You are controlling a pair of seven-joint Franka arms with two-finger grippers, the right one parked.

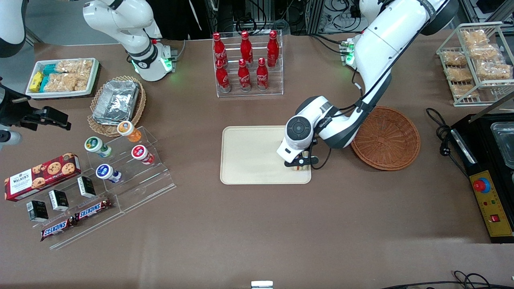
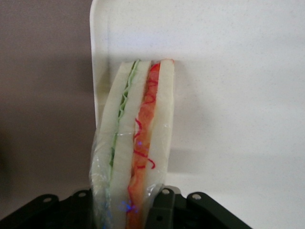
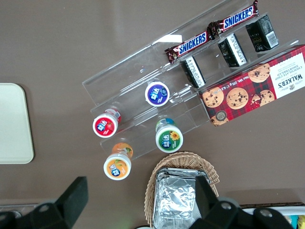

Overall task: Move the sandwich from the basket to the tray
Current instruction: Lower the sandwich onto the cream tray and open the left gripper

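Note:
My left gripper (image 1: 298,165) is low over the cream-beige tray (image 1: 249,154), at the tray's corner nearest the front camera and toward the working arm's end. It is shut on the sandwich (image 2: 136,143), a wedge of white bread in clear wrap with green and orange-red filling. In the left wrist view the sandwich stands on edge between my fingers (image 2: 164,210), its tip by the tray's rim (image 2: 95,57). In the front view only a sliver of the sandwich (image 1: 297,168) shows under the gripper. The reddish-brown wicker basket (image 1: 386,137) stands empty beside the tray, toward the working arm's end.
A clear rack of red cola bottles (image 1: 247,60) stands farther from the front camera than the tray. A tan basket with foil containers (image 1: 117,103), yoghurt cups, snack bars and a cookie box (image 1: 40,176) lie toward the parked arm's end. A black appliance (image 1: 488,172) stands at the working arm's end.

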